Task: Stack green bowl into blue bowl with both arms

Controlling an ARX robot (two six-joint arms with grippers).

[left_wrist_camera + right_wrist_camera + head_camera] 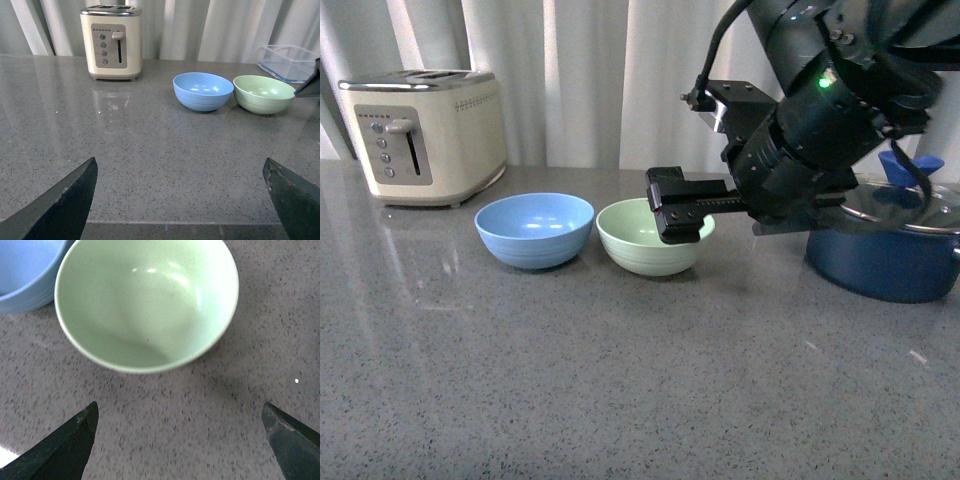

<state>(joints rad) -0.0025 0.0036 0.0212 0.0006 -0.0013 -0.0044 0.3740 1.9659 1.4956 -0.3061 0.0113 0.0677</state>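
The green bowl (647, 238) stands upright on the grey counter, touching the blue bowl (534, 229) to its left. My right gripper (675, 206) hovers open over the green bowl's right rim, nothing between its fingers. In the right wrist view the green bowl (145, 302) lies just ahead of the open gripper (180, 412), with the blue bowl (25, 270) at the edge. The left wrist view shows the blue bowl (202, 91) and the green bowl (263, 93) far ahead of my open left gripper (180, 167). The left arm is out of the front view.
A cream toaster (425, 135) stands at the back left. A dark navy pot with a glass lid (885, 245) sits right of the bowls, under my right arm. A clear plastic container (289, 62) is behind the green bowl. White curtains close the back.
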